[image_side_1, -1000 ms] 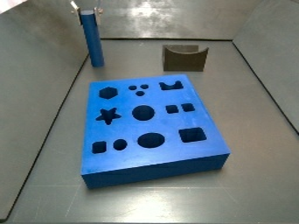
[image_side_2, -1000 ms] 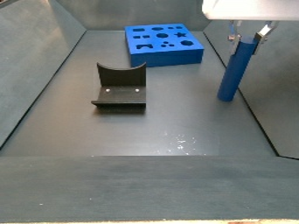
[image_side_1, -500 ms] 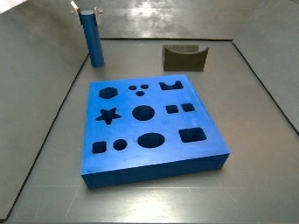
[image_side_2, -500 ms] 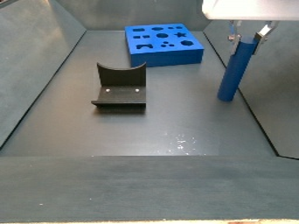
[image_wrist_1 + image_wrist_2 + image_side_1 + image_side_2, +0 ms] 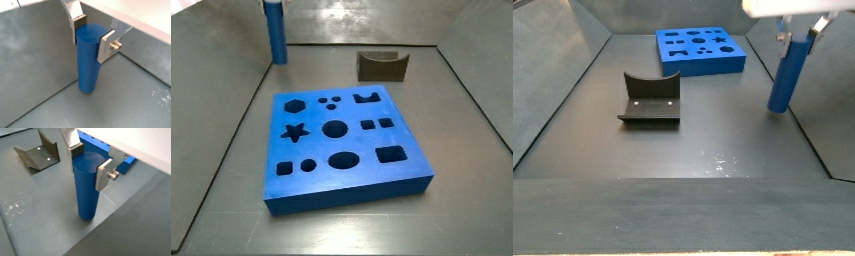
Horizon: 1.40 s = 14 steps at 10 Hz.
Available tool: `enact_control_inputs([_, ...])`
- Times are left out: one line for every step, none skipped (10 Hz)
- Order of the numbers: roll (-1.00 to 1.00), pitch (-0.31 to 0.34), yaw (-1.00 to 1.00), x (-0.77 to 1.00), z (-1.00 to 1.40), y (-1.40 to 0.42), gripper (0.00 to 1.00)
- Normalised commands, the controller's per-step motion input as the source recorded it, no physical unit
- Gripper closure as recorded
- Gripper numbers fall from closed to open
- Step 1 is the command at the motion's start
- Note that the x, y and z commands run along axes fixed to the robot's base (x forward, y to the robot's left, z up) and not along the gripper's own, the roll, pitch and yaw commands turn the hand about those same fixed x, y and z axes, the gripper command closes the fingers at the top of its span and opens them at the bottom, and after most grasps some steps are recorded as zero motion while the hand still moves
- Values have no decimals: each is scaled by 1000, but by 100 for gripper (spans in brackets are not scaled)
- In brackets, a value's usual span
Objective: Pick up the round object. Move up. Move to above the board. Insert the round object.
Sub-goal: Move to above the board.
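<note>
Your gripper is pinching the round object near its top end: in both wrist views a silver finger sits flat against each side of the blue rod, with no gap showing. The rod hangs upright, over the floor near a side wall, well apart from the board.

Whether the lower end is clear of the floor is hard to say from the wrist views, where the tip looks very close to the surface. In a side view the rod seems to end a little above a faint shadow, so you can judge the lift as just under way, but treat that as a reading, not a certainty. In a side view nearly the whole rod shows at the picture's edge, and the gripper itself is cut off there.

So the pick looks done, and the move up is the step in hand. What is left is most of the job: finish rising, carry the rod across to above the board, line it up with a round cut-out, and lower it in.

The dark notched block stands on the floor off to the side of the board; it looks clear of a direct route, but check that as you go. The board carries several round holes of different sizes, and from these pictures you cannot tell which one fits the rod.
</note>
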Motion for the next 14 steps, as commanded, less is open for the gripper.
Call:
enact_control_inputs([110,92,68,-170,1000,113,100])
enact_control_inputs([105,78,57,-181,1000,104,100])
enact_control_inputs([85,68,39,-173,845,67,100])
enact_control_inputs([80,71,32,-166,703,51,100])
enact_control_inputs([76,74,26,-164,557,37,100])
enact_control_inputs([73,72,21,-163,410,25,100])
enact_control_inputs([68,69,14,-164,213,8,100])
enact_control_inputs([-83,-79,-677,548,346,-1000,100])
enact_control_inputs([-85,-58,-600,554,332,-1000,100])
enact_control_inputs([-96,10,-400,563,335,-1000,100])
enact_control_inputs([-123,74,-211,576,338,-1000,100])
enact_control_inputs([-106,102,-149,580,339,-1000,100])
enact_control_inputs([-42,135,-48,594,338,-1000,100])
enact_control_inputs([-25,131,-32,598,337,-1000,100])
